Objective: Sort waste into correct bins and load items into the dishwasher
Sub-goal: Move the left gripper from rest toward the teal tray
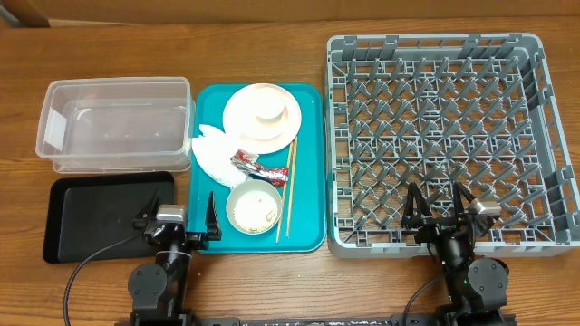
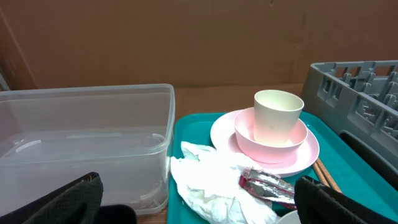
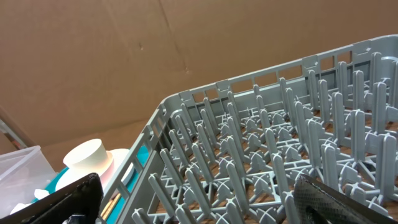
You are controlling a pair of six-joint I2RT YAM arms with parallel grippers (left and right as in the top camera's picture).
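Note:
A pink plate (image 1: 262, 114) on the teal tray (image 1: 311, 163) carries a pink bowl (image 2: 270, 138) with a white cup (image 2: 278, 112) in it. A crumpled napkin (image 1: 215, 154), a red-and-white wrapper (image 1: 257, 167), wooden chopsticks (image 1: 286, 192) and a whitish bowl (image 1: 253, 209) with rice grains (image 1: 256, 212) lie on the same tray. The clear tub (image 1: 116, 123) and black tray (image 1: 104, 215) are at the left, the grey dish rack (image 1: 449, 140) at the right. My left gripper (image 1: 178, 220) is open and empty at the teal tray's front left corner. My right gripper (image 1: 439, 206) is open and empty over the rack's front edge.
A brown cardboard wall (image 2: 186, 37) stands behind the table. Bare wooden tabletop (image 1: 299, 281) runs along the front, where both arm bases sit.

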